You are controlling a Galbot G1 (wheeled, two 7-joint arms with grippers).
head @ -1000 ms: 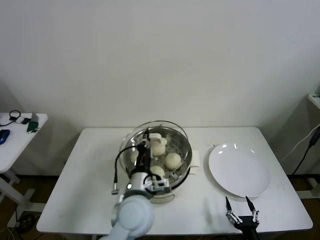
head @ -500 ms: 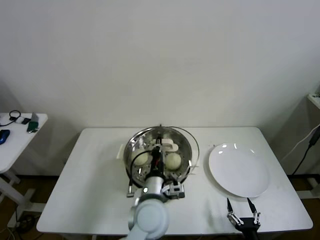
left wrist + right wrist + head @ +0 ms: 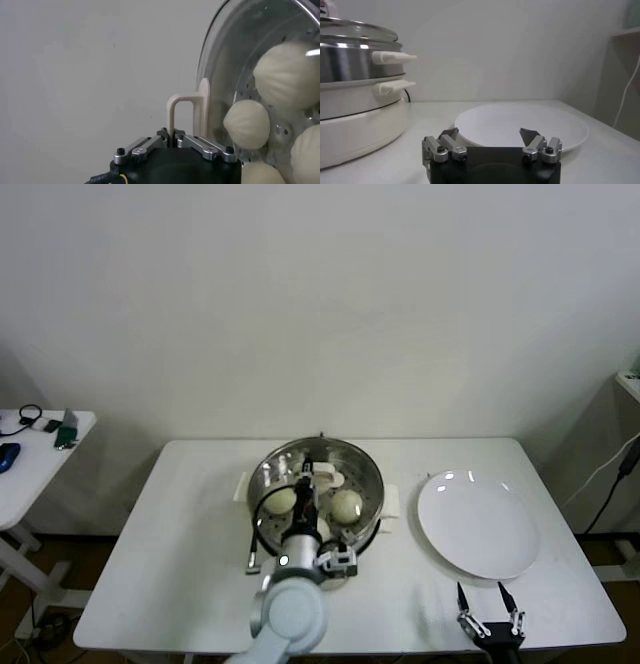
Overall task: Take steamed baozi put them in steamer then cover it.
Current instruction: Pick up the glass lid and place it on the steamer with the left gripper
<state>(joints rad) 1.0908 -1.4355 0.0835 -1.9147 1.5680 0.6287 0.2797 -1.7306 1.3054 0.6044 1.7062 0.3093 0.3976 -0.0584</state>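
At nine o'clock of the plate (image 3: 478, 527), the left gripper (image 3: 174, 141) pinched the cover (image 3: 330, 454) by its handle over the steamer (image 3: 262, 484) holding the baozi (image 3: 345, 504); seating it level seemed wise. Right gripper (image 3: 490, 617) waited, jaws wide, empty.

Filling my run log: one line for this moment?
left gripper: shut on cover handle, over steamer | baozi inside | right gripper: open, idle by plate
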